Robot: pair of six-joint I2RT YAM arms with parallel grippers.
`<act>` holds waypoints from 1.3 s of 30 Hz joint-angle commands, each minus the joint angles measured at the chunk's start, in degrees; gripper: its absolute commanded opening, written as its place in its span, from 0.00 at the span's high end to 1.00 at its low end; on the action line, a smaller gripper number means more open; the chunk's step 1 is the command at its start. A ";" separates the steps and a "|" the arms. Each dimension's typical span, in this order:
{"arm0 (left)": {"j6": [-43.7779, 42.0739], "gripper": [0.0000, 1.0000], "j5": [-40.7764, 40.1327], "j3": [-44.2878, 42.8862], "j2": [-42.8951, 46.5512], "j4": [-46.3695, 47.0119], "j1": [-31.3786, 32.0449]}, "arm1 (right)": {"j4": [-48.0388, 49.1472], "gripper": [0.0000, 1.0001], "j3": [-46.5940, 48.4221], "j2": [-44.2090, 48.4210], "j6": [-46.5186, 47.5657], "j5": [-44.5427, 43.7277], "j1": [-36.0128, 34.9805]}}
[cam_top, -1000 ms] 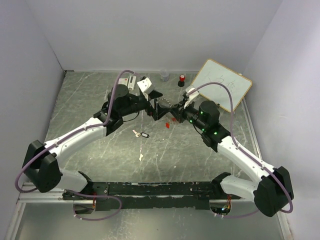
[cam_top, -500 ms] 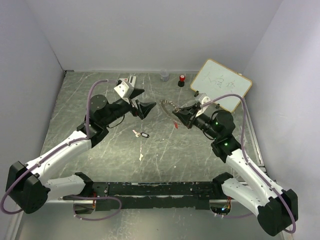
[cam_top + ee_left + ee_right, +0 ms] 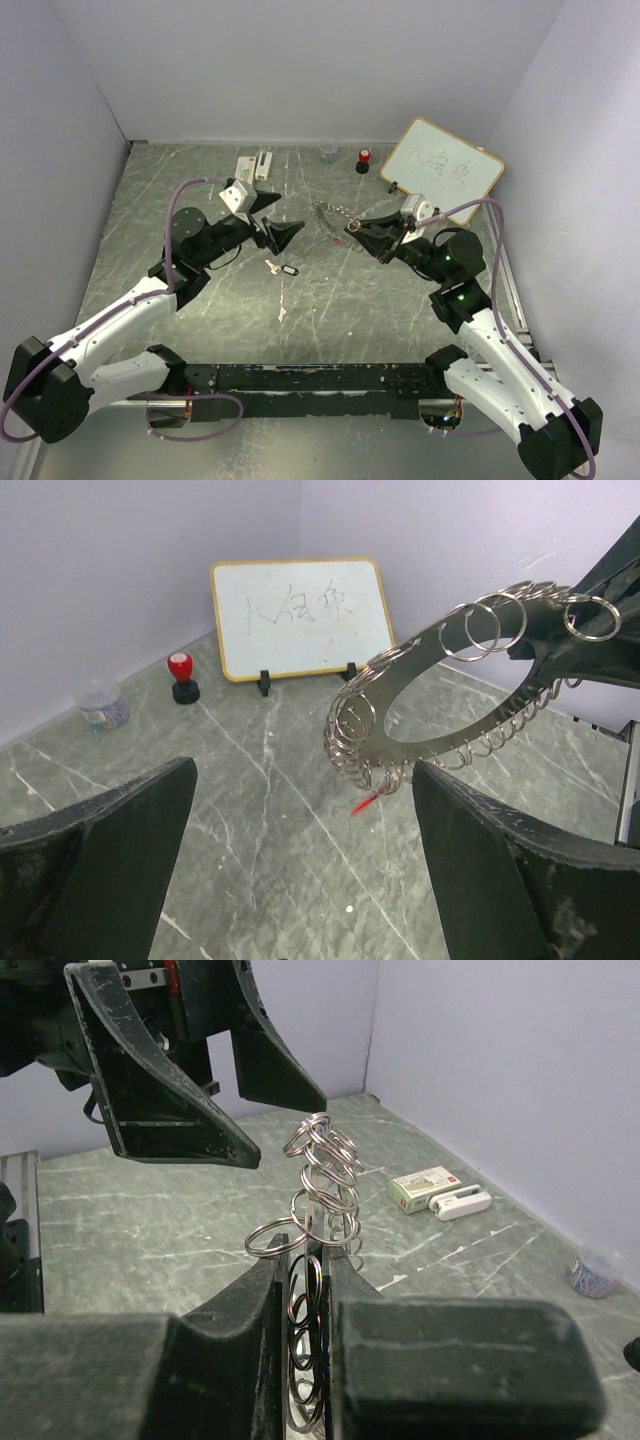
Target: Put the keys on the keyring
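The keyring (image 3: 328, 214) is a thin metal oval plate edged with many small split rings. My right gripper (image 3: 358, 231) is shut on one end of it and holds it above the table, edge-on in the right wrist view (image 3: 318, 1160). My left gripper (image 3: 276, 226) stands open a little to the left of the ring, touching nothing; between its fingers (image 3: 120, 840) I see table and, just ahead, the end of the keyring. In the left wrist view the keyring (image 3: 415, 655) hangs ahead, with a red sliver (image 3: 365, 802) just under its lower edge. A key with a black tag (image 3: 284, 268) lies on the table below my left gripper.
A small whiteboard (image 3: 443, 170) leans on its stand at the back right. A red-topped black stamp (image 3: 364, 160) and a small clear pot (image 3: 328, 150) stand at the back. A white stapler and box (image 3: 255, 163) lie at the back left. A pale scrap (image 3: 282, 313) lies mid-table.
Both arms have drawn apart: the left gripper pulled back to the left and nearer, still open, and the right gripper moved up with the keyring.
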State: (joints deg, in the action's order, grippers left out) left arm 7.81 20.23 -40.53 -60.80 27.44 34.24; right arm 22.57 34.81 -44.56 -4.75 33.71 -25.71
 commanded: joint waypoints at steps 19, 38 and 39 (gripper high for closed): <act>0.72 0.01 -9.89 -0.08 -2.00 -1.41 -1.79 | -2.77 1.00 1.29 2.05 1.88 -2.97 0.14; 1.96 0.00 15.88 6.53 -5.86 19.69 -2.69 | -4.57 1.00 -2.57 4.11 4.85 2.15 0.14; 1.87 0.00 18.03 6.19 -6.79 20.75 -2.68 | -4.21 1.00 -2.52 3.97 4.72 2.36 0.14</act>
State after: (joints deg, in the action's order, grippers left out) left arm 10.31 26.15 -33.95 -65.69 37.17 31.90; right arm 15.16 31.66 -40.45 -0.51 33.85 -25.67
